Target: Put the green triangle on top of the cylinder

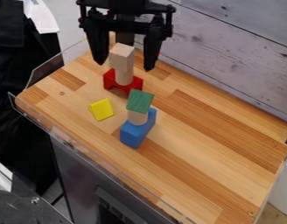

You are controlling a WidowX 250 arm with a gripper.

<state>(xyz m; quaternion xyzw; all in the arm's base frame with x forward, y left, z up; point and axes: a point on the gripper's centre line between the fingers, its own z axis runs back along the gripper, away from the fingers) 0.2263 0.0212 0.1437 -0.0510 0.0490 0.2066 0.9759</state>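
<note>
As the green triangle (140,101) is being supported atop the cylinder (138,117), seemingly nothing is being left for the open hand (124,66).

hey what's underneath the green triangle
Under the green triangle is a wooden cylinder, on the blue block. The triangle covers the cylinder's top, so how they meet can't be seen.

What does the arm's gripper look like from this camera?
The gripper is all but entirely black: a broad, blocky crosspiece with knobby, bolt-like bumps at its outer corners, and two long, solid fingers that taper toward rounded tips. Small reddish specks show at one outer side.
</note>
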